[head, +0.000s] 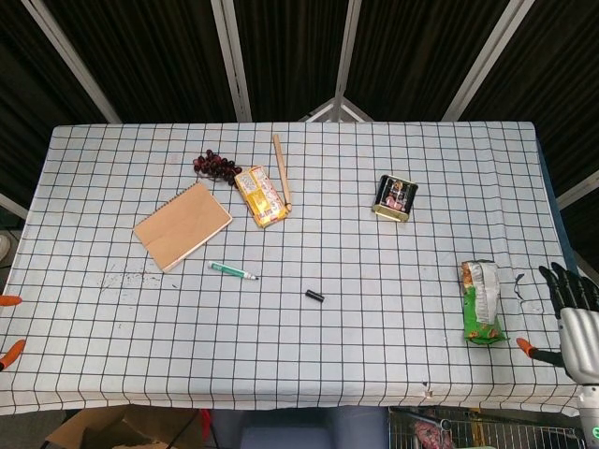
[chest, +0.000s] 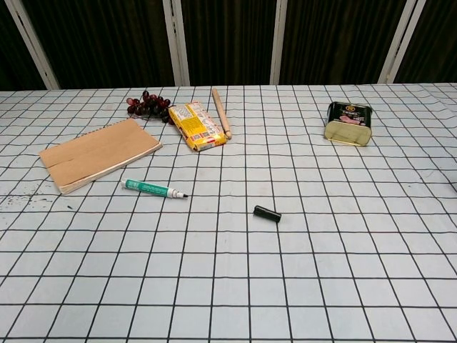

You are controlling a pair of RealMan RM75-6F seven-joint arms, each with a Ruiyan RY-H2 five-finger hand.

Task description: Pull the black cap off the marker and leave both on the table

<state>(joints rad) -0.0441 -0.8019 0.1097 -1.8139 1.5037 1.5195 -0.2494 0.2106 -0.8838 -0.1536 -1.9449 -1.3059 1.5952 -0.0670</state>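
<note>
Chest view: marker (chest: 154, 189) uncapped, black cap (chest: 267, 213) lying apart.

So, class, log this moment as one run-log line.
marker: uncapped, on table | black cap: apart | right hand: open, off table | left hand: barely visible

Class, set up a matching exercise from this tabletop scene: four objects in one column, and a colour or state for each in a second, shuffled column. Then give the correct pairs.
Column one:
1. marker
2. cap
3. notebook
4. grapes

Column two:
A. brown cover, closed
B. dark red bunch
C. green barrel, tip bare
D. black, lying alone on the cloth

Pairs: 1-C, 2-D, 3-A, 4-B
</note>
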